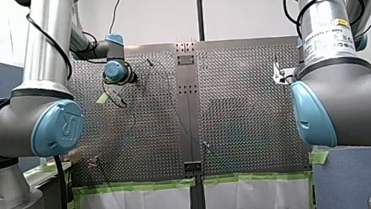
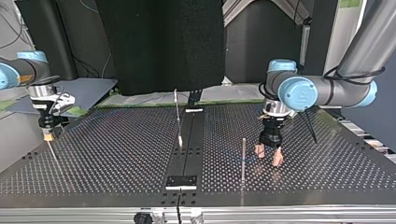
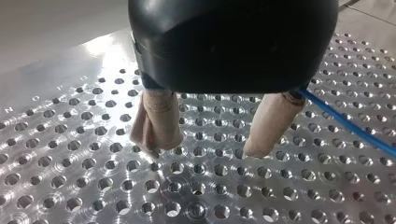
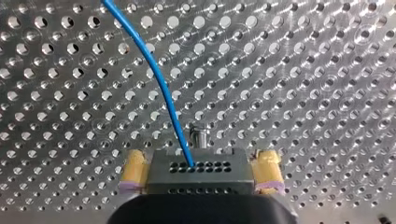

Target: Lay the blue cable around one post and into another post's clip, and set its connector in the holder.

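Top view, 9 o'clock side: my right gripper [image 4: 199,171] clamps the connector [image 4: 198,179] between its yellow pads [image 4: 132,170]. In its wrist view the blue cable [image 4: 159,79] leaves toward 11 o'clock. Centre: post [image 2: 243,158]. 3 o'clock side: my left gripper [image 3: 204,148] is spread and empty. The cable lies just outside one beige pad [image 3: 266,123], running toward 4 o'clock. Judgement: left arm nearer the post.

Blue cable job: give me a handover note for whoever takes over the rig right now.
Left gripper: open, empty, low over the table; the blue cable passes beside one finger.
Right gripper: shut on the connector, cable leading out of it across the table.
Done: connector picked up.
Left: cable round one post, into another's clip, connector into the holder. None of these shows as done; I cannot pick out clip or holder.
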